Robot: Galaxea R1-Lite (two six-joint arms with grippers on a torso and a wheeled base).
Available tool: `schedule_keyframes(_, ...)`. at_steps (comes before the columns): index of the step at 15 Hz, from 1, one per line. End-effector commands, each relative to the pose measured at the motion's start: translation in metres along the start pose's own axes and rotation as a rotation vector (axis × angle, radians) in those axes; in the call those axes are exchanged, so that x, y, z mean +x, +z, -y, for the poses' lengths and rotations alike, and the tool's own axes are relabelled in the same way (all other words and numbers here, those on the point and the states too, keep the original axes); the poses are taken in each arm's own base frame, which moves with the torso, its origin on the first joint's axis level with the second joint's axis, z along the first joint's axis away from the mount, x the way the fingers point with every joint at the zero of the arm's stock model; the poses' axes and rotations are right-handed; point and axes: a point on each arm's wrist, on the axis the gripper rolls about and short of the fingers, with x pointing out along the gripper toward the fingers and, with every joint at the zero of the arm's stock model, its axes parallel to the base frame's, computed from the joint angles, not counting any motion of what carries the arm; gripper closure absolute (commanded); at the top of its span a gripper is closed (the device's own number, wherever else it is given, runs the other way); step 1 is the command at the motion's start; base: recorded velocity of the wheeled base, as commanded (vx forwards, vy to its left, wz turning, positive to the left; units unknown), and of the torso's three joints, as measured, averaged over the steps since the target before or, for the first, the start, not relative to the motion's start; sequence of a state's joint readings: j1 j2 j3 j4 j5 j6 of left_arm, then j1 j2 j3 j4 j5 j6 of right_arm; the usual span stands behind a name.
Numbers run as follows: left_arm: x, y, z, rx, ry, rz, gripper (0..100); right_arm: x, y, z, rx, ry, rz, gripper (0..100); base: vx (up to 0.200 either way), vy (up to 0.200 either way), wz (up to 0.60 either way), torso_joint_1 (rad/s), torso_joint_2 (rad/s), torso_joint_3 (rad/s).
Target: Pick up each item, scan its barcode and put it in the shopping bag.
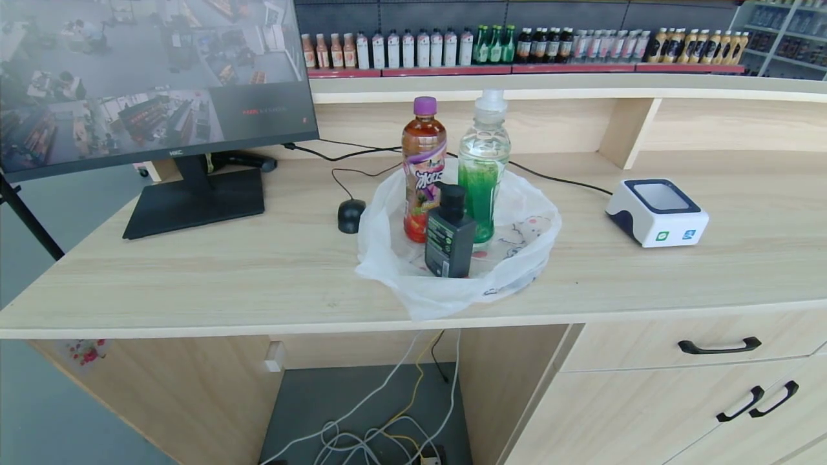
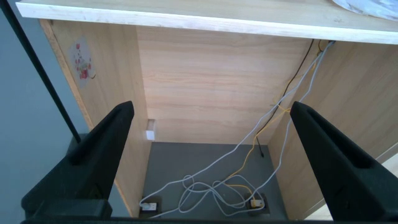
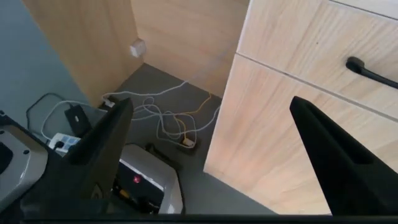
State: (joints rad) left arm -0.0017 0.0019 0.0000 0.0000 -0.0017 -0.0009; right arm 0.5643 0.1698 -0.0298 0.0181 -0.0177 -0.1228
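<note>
Now, bag: thin white plastic, spread open on the counter, with its front fold close to the counter's edge.
red bottle: upright inside the bag at the back left, purple cap.
green bottle: upright inside the bag, just right of the red bottle.
black bottle: upright inside the bag, in front of the other two.
scanner: on the counter, well right of the bag, window facing up.
mouse: just left of the bag.
monitor: farther left of the bag and behind it.
my left gripper: fingers spread wide with nothing between them. It sits higher than the counter top and faces the cables under the counter.
my right gripper: fingers spread wide and empty. It sits higher than the counter top and faces the drawer fronts to the bag's right and the cables under the counter.
</note>
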Motion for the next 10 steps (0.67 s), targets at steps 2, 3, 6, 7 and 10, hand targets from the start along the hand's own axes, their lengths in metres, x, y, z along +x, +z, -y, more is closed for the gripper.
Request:
schedule_keyframes(2,0.0000,0.0000,0.0000,-0.001,0.000,0.000,0,0.0017,0.0005,-0.0015,0.052,-0.174,-0.042,0,0.000,0.000,0.00,0.000,0.00,0.000)
schedule_keyframes(3,0.0000,0.0000,0.0000,-0.001,0.000,0.000,0,0.0010,0.0004,-0.0026,0.063,-0.274,-0.043,0,0.000,0.000,0.00,0.000,0.00,0.000)
schedule_keyframes(6,0.0000,0.0000,0.0000,-0.001,0.000,0.000,0,-0.0043,-0.0010,-0.0077,0.081,-0.476,0.015,0,0.000,0.000,0.00,0.000,0.00,0.000)
schedule_keyframes(7,0.0000,0.0000,0.0000,-0.001,0.000,0.000,0,-0.0045,-0.0008,-0.0079,0.098,-0.480,0.029,0,0.000,0.000,0.00,0.000,0.00,0.000)
schedule_keyframes(10,0.0000,0.0000,0.0000,-0.001,0.000,0.000,0,-0.0049,-0.0013,-0.0069,0.142,-0.530,0.033,0,0.000,0.000,0.00,0.000,0.00,0.000)
